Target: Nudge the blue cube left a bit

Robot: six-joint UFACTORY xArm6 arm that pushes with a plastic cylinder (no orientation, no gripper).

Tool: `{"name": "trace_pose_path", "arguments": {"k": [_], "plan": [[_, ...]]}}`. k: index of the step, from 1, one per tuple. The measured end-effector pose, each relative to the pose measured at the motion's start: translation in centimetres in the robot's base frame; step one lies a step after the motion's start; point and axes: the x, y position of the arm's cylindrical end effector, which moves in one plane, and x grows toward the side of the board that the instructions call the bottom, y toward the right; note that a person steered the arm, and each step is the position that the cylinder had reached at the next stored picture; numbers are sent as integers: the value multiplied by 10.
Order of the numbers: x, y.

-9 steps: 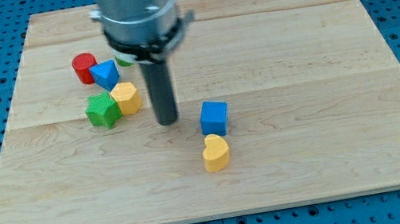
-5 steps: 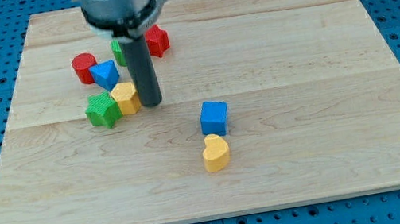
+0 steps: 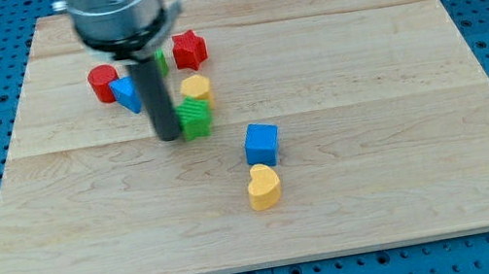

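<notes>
The blue cube (image 3: 262, 143) sits near the middle of the wooden board (image 3: 380, 184), with a yellow heart block (image 3: 263, 186) just below it. My tip (image 3: 169, 137) is down on the board, to the left of the cube and slightly above it, well apart from it. The tip touches the left side of a green star-shaped block (image 3: 192, 118). A yellow block (image 3: 197, 89) lies just above that green one.
A red cylinder (image 3: 103, 83) and a blue triangular block (image 3: 126, 94) lie left of the rod. A red star-shaped block (image 3: 188, 49) lies at upper right of it. Another green block (image 3: 160, 62) is partly hidden behind the rod.
My tip has moved left and up the view, away from the blue cube. The green star and yellow block now lie to the rod's right instead of its left. The blue cube has not moved.
</notes>
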Motion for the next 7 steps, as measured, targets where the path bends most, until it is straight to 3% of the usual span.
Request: {"name": "trace_pose_path", "arguments": {"k": [2,4,5,6,7], "plan": [[-10,17],[-19,102],[7,154],[68,128],[81,112]]}}
